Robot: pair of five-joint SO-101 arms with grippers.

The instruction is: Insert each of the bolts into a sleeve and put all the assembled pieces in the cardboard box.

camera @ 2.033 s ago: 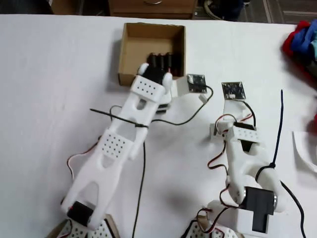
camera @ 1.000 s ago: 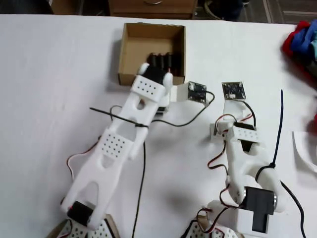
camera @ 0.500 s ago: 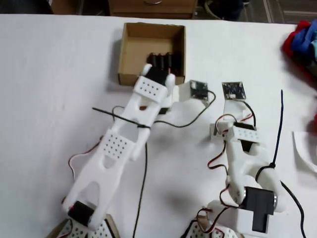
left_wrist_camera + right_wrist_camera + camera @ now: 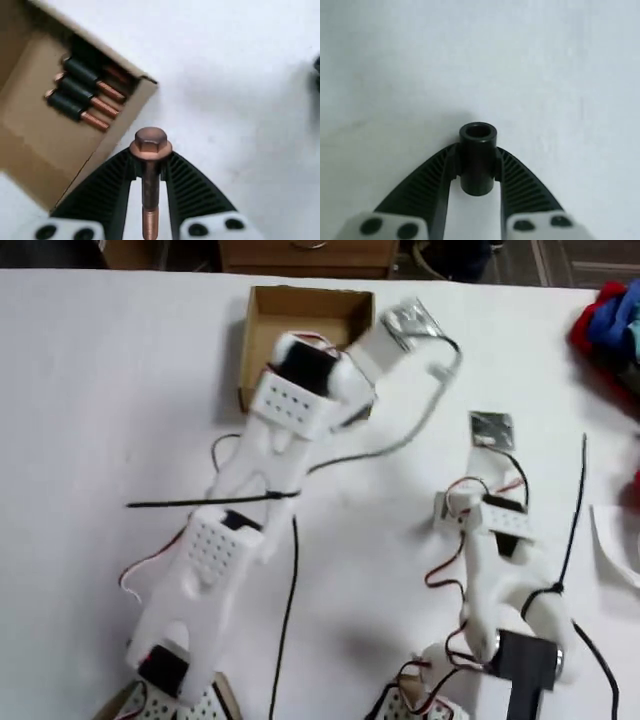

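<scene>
Left pincer (image 4: pixel 150 162) pinches the copper bolt (image 4: pixel 150 145) by its shank under the hex head. Right pincer (image 4: pixel 477 167) clamps the black sleeve (image 4: pixel 478 150) by its wall, bore clear. Both likely rigid, light, slippery; grip the sides. 3 assembled pieces (image 4: pixel 80 95) in the cardboard box (image 4: pixel 290 310), upper centre of high view.

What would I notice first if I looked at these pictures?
Probably the copper bolt pinched in the left gripper, its six-sided head poking out past the tips, near the cardboard box. Next, the black sleeve clamped in the right gripper above the white table, its hole facing the camera. Inside the box, assembled pieces lie side by side.
</scene>
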